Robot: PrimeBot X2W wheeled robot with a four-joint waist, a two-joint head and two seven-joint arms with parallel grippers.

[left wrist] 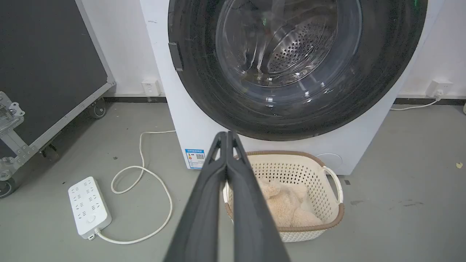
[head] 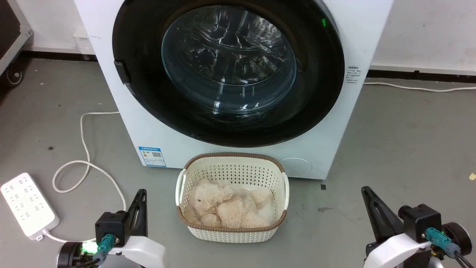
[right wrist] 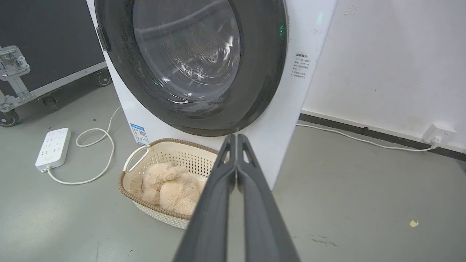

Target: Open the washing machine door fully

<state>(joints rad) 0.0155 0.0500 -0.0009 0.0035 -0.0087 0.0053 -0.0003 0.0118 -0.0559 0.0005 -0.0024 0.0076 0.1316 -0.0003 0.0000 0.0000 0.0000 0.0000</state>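
Note:
The washing machine door (head: 148, 67) is a big glossy black disc with a clear glass bowl centre, lying flat against the white machine front, with a small dark handle piece (head: 122, 72) on its left rim. The door (left wrist: 204, 72) fills the top of the left wrist view, and the door (right wrist: 258, 65) shows at an angle in the right wrist view. My left gripper (head: 140, 194) sits low at the left, shut, well short of the machine. My right gripper (head: 366, 191) sits low at the right, also shut. Both hold nothing.
A cream basket (head: 282, 182) with a beige plush toy (head: 227, 206) stands on the grey floor right before the machine. A white power strip (head: 26, 203) and its looping cable (head: 83, 149) lie at the left. A black wheeled case (left wrist: 47, 65) stands further left.

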